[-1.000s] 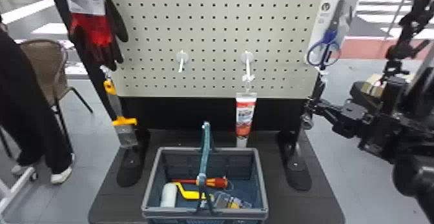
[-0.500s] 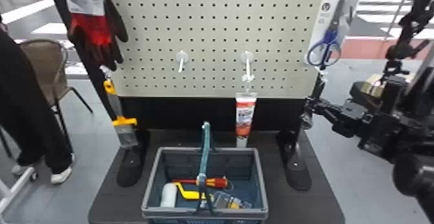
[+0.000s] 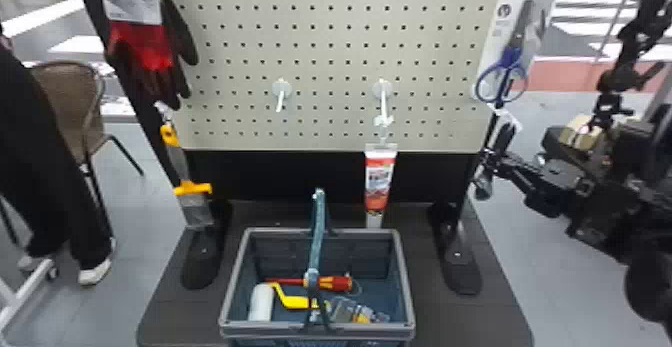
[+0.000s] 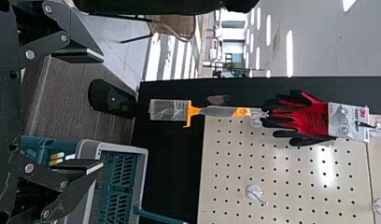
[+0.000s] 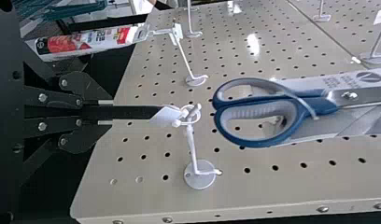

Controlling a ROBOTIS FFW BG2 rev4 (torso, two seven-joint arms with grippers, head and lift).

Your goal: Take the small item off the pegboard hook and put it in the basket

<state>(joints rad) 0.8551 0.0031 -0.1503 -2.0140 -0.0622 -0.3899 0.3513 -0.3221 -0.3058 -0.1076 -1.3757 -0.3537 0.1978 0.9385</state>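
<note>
Edged slightly rightward, the right claw (image 5: 107, 112) clamped the small black item (image 5: 135, 112) upright below its hook (image 5: 194, 151), near the pegboard's (image 3: 325, 54) lower right corner, its ring (image 5: 199, 118) at the hook's tip; the basket (image 3: 270, 327) lay lower left, the left claw (image 4: 103, 111) wide.

Red/blk gloves (image 3: 145, 46), blue-hdl scissors (image 5: 321, 105), red/wht tube (image 3: 378, 181), yel.-trim tool (image 3: 192, 188), bkgd wicker chair (image 3: 67, 98)

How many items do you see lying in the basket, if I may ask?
3 in the basket: a screwdriver across the back, a roller near left, a clear pack near right; more may lie hidden.
</note>
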